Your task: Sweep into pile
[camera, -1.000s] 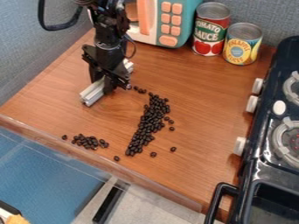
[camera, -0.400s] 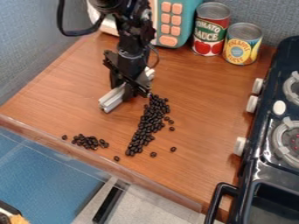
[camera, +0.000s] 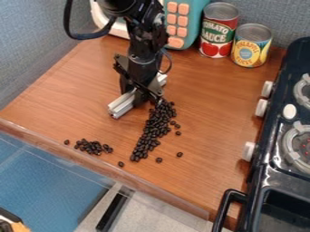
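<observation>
So the black two-finger gripper (camera: 138, 94) has slid right across the bench (camera: 72, 90) with its silver metal bar (camera: 122, 104), now by the top end of the long dark bean pile (camera: 155, 128). Those few stragglers up there? Gone from their old spot.

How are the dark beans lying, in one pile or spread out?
Spread out: a long heap, a separate smaller cluster and a few loose beans lie apart.

I'm counting two food cans (camera: 220, 34), one toy microwave (camera: 191, 20), one toy stove (camera: 270, 140), one metal bar (camera: 122, 104), two bean groups (camera: 156, 128).
</observation>
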`<state>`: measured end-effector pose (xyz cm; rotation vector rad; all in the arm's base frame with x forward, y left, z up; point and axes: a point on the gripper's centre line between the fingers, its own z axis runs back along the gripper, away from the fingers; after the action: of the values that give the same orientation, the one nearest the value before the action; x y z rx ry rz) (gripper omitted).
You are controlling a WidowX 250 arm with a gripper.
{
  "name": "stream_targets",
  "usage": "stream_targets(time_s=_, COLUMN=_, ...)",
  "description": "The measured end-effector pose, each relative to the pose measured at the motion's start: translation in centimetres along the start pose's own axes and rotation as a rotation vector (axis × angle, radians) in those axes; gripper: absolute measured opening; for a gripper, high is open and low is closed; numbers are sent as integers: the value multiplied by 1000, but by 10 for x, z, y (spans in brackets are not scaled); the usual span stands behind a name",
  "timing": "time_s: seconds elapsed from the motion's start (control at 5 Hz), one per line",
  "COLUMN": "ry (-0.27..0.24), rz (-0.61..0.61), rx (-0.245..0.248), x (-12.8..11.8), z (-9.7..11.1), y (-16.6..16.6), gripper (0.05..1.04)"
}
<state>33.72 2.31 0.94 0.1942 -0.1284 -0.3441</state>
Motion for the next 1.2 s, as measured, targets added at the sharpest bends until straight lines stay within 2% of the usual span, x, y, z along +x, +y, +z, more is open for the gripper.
stream_targets(time_s=0.6, ry=7, rz=-15, rx=-50, x=-4, z=5, y=-17, gripper=384)
stream_targets(time_s=0.8, ry=13, rz=30, rx=-57, x=-5, z=5, y=-9, gripper=384)
stream_targets(time_s=1.0, ry=35, rz=112, rx=-63, x=-16, z=11, y=9, gripper=384)
stream_targets(time_s=1.2, ry=-6, rz=189, rx=-56, x=-22, z=29, y=34, gripper=384)
